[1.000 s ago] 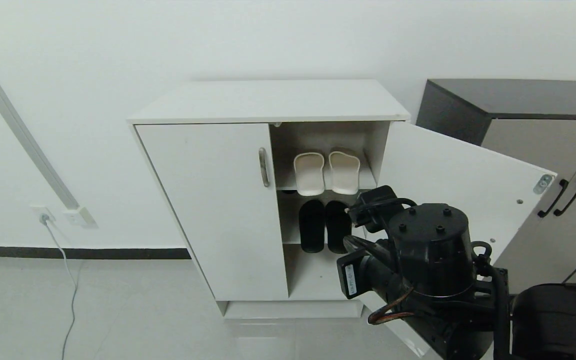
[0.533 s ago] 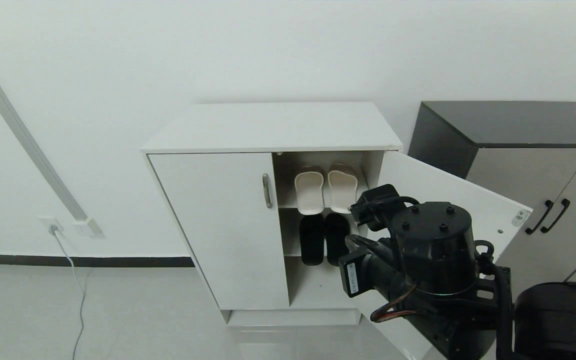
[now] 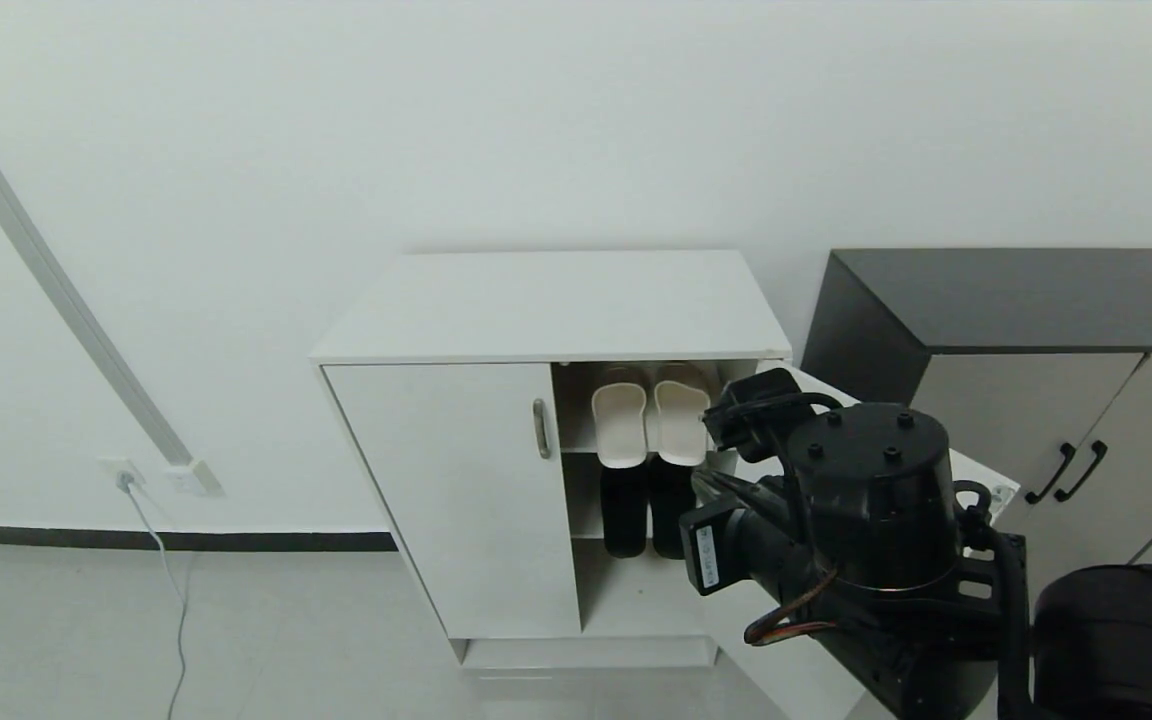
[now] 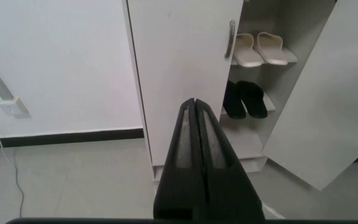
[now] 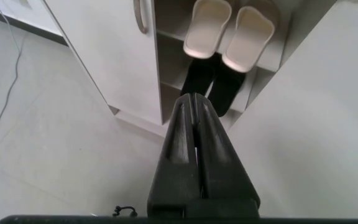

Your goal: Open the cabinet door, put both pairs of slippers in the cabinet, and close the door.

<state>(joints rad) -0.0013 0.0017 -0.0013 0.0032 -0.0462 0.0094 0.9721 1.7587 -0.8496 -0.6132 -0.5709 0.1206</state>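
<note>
White slippers (image 3: pixel 620 425) lie lengthwise into the cabinet (image 3: pixel 556 305), toes seemingly inward.

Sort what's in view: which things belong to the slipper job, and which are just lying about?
Job: white cabinet, its open door, white slippers on the upper shelf, black slippers on the shelf below.
Lying about: grey cabinet, wall socket, cable.
</note>
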